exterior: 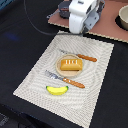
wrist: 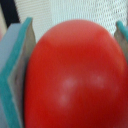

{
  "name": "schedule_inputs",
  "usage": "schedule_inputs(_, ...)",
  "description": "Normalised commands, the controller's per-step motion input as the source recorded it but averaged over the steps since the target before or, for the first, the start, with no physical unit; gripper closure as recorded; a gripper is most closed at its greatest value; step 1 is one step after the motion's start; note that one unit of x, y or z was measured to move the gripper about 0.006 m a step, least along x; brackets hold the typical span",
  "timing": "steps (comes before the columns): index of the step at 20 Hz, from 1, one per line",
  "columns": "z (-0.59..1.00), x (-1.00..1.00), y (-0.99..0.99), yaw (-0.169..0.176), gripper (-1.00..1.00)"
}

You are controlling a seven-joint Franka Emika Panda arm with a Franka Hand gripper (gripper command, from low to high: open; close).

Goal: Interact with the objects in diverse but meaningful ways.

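Observation:
A red tomato [wrist: 72,75] fills the wrist view, with a teal finger pad [wrist: 15,75] pressed against one side and the other pad [wrist: 122,30] at its opposite side. My gripper [wrist: 70,75] is shut on it. In the exterior view the white gripper body [exterior: 82,16] hangs over the far edge of the striped placemat [exterior: 35,75], and the tomato is hidden there. A golden bread loaf [exterior: 70,64] rests on a small plate [exterior: 61,70] at the mat's middle. A yellow banana [exterior: 57,89] lies near the mat's front edge.
An orange-handled knife [exterior: 80,56] lies behind the plate and an orange-handled fork [exterior: 65,79] in front of it. A brown board [exterior: 107,25] at the back carries a cream bowl [exterior: 123,17] at the exterior view's right. Black cloth surrounds the mat.

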Motion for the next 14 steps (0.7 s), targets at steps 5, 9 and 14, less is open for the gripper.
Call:
schedule_inputs(5,0.35,-0.73,0.45,0.001,1.0)
schedule_inputs(9,0.02,-0.98,0.54,0.002,1.0)
schedule_inputs(14,-0.03,-0.94,0.52,0.0,1.0)
